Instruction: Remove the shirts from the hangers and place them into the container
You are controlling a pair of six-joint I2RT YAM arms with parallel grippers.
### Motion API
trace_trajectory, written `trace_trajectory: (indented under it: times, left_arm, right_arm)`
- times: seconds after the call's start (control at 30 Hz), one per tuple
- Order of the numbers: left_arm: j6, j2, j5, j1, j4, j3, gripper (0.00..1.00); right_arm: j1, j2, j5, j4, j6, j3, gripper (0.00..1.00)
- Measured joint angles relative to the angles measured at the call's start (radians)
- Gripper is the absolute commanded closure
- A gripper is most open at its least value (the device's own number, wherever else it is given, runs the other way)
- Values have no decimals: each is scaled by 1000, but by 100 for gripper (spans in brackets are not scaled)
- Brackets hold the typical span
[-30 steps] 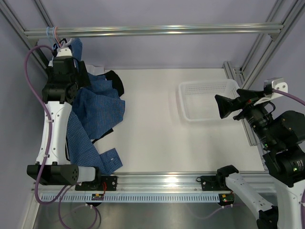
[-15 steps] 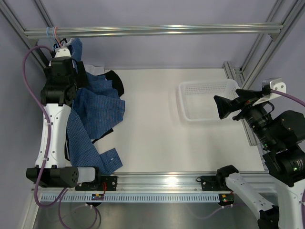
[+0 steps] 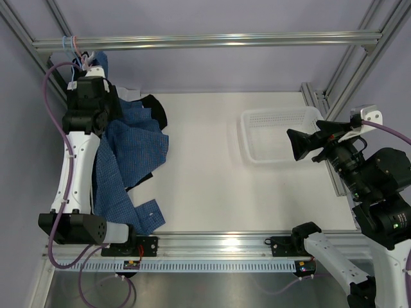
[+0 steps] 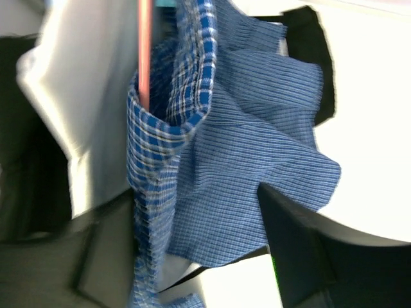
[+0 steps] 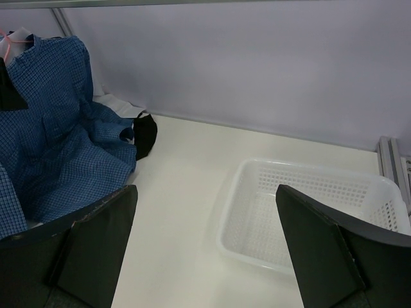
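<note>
Moved: left arm [image 3: 82,138] has leaned a bit to the right and its cable bends higher; the right arm and the basket sit where they were
Left gripper [image 4: 186,256]: up by the rail, its dark fingers on both sides of the blue shirt [image 4: 257,160]; they look part way closed around the cloth, but I cannot tell if they are pinching it yet
Why there: the collar is the part that sits on the hanger, so that is the best place to pull from
Hanger [image 4: 145,51]: a thin pink wire goes down inside the collar, so the shirt hangs on it
Blue shirt: hangs at the far left and spills down onto the table [image 3: 205,173]
Other shirts: a bit of black [image 3: 154,109] and a bit of white [image 3: 128,94] peek out behind the blue one
Right gripper [image 5: 205,247]: fingers wide apart, holding nothing, waiting above the right side
Basket [image 3: 253,122]: white, on the right side of the table, far from the shirts, nothing inside
Why there: it sits near the right arm, so a shirt may need to be carried across
Left to do: no shirt is off a hanger or in the basket
</note>
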Motion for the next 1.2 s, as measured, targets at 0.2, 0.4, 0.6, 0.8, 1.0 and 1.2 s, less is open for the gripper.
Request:
trace_trajectory:
  times: [0.2,0.4,0.6,0.8,1.0,1.2]
  left_arm:
    - [2,5,127,0,52,0,75]
    - [-4,50,216,1,75,10,100]
    - [-9,72,267,-89,63,34,100]
    - [-35,14,301,-192,41,10,100]
    - [-38,-79,301,-190,67,-61,72]
    - [-43,-62,291,-190,121,-80,53]
  right_arm:
    - [0,0,0,0,0,0,1]
    - [0,3,-7,0,0,0,0]
    - [0,24,-10,0,0,1,1]
    - [0,43,-10,-2,0,10,1]
    - [0,46,-11,-2,0,10,1]
    - [0,59,-35,-2,0,14,1]
